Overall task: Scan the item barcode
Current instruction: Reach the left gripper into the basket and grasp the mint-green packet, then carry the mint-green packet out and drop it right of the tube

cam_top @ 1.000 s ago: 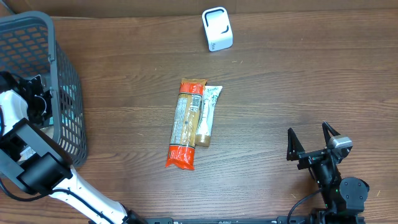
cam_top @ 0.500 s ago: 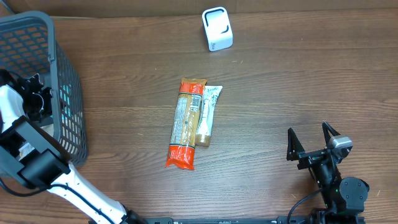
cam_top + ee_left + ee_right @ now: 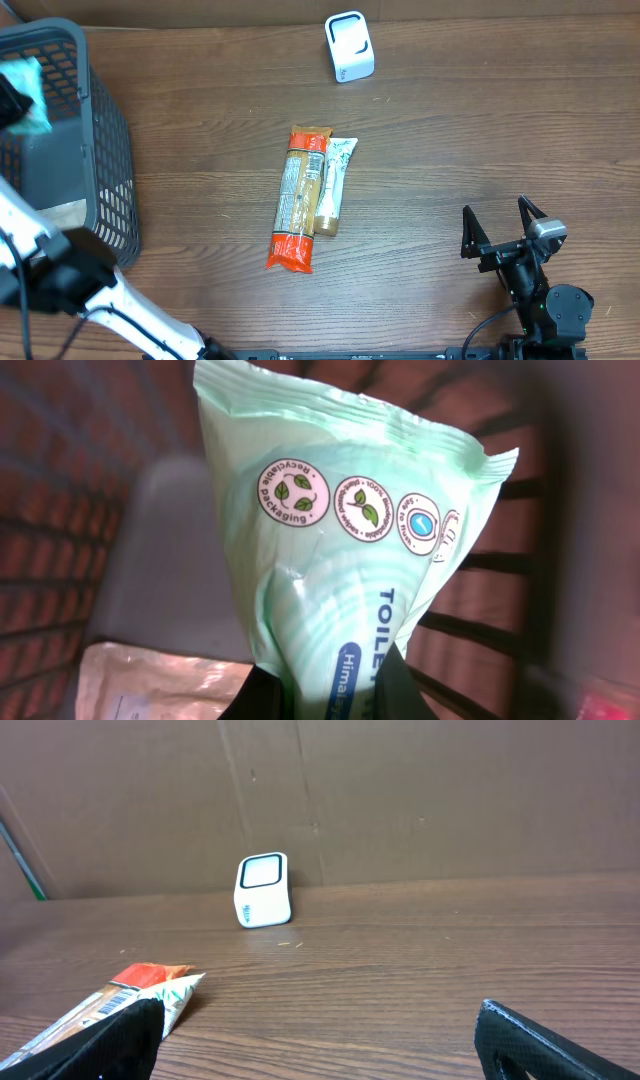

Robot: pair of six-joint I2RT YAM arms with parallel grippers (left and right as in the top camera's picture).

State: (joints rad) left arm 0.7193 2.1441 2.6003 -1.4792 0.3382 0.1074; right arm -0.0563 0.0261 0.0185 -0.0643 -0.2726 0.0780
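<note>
Table [image 3: 450, 150] holds scanner [image 3: 349, 46], basket [image 3: 112, 165], orange packet [image 3: 296, 200], white tube [image 3: 334, 185].

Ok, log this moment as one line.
left gripper: shut on green pack, over basket | right gripper: open, empty | scanner: untouched | table centre: orange packet, white tube side by side

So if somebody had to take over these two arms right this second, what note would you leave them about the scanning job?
Grippers: the left gripper is shut on the green wipes pack, held up over the grey basket at the table's left. The right gripper is open and empty, at the right.
Things: the white scanner stands at the far edge. An orange packet and a white packet lie side by side mid-table. A tan packet lies in the basket.
Done: pack gripped.
Left: carry it to the scanner and show its barcode, which isn't visible yet.
</note>
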